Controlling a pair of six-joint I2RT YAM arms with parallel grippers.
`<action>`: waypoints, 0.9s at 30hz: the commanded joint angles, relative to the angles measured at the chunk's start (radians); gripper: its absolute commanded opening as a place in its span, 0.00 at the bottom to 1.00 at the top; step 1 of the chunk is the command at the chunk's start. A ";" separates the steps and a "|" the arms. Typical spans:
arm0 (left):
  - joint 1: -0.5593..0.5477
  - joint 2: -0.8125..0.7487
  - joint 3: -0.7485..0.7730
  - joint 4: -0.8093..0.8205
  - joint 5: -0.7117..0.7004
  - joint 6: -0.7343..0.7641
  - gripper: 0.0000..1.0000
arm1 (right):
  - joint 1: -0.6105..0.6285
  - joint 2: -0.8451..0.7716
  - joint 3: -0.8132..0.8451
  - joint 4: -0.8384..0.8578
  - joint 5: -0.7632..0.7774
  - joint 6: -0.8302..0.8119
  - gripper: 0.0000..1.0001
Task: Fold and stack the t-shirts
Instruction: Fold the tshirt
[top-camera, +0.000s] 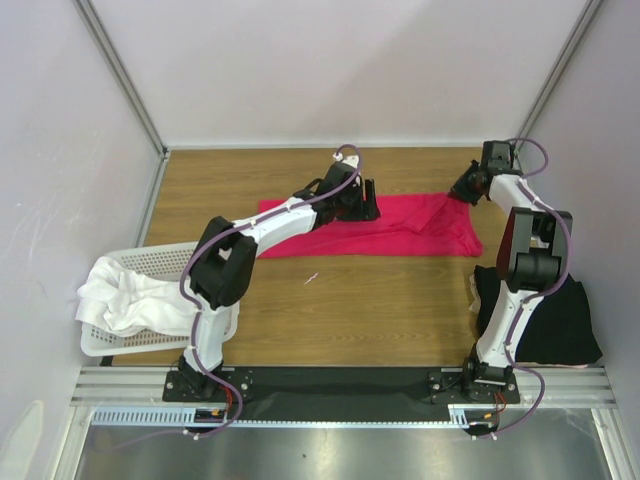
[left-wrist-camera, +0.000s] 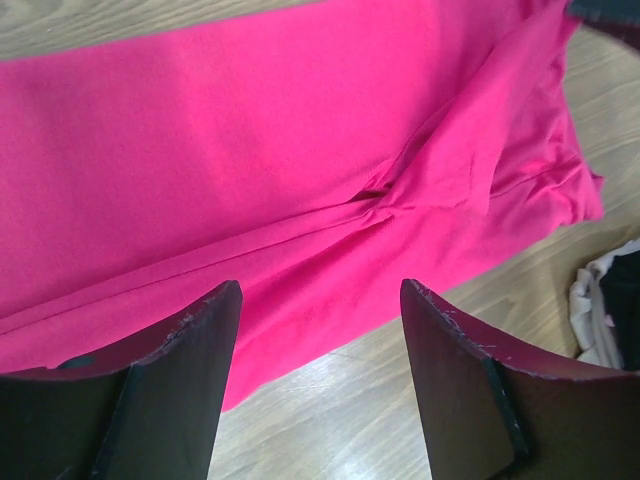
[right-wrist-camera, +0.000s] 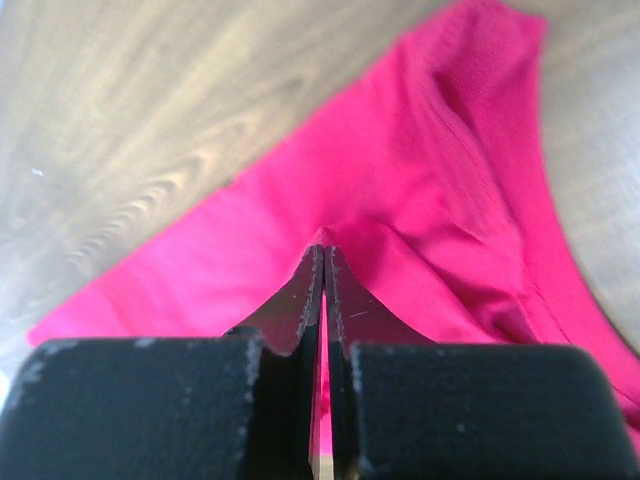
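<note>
The crimson-pink t-shirt (top-camera: 385, 225) lies spread across the back middle of the wooden table. My left gripper (top-camera: 368, 200) hovers over the shirt's far edge. In the left wrist view the left gripper (left-wrist-camera: 320, 290) is open over the pink t-shirt (left-wrist-camera: 250, 160) and bare wood, holding nothing. My right gripper (top-camera: 462, 193) sits at the shirt's far right corner. In the right wrist view the right gripper (right-wrist-camera: 323, 250) is shut, with a fold of the pink t-shirt (right-wrist-camera: 430, 200) pinched between its fingers. A black t-shirt (top-camera: 560, 320) lies at the near right, partly behind the right arm.
A white perforated basket (top-camera: 125, 262) stands at the near left with white t-shirts (top-camera: 135, 300) spilling over its rim. Grey walls and metal posts close in the table on three sides. A small white scrap (top-camera: 312, 278) lies on the wood.
</note>
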 joint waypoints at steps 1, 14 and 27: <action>0.006 0.011 -0.007 0.014 -0.008 0.071 0.70 | 0.003 0.044 0.066 0.027 -0.047 0.046 0.00; 0.006 0.025 -0.038 0.067 0.030 0.186 0.70 | 0.003 0.166 0.175 0.053 -0.099 0.153 0.00; 0.003 0.038 -0.007 0.091 0.082 0.218 0.70 | 0.005 0.237 0.287 0.033 -0.149 0.167 0.50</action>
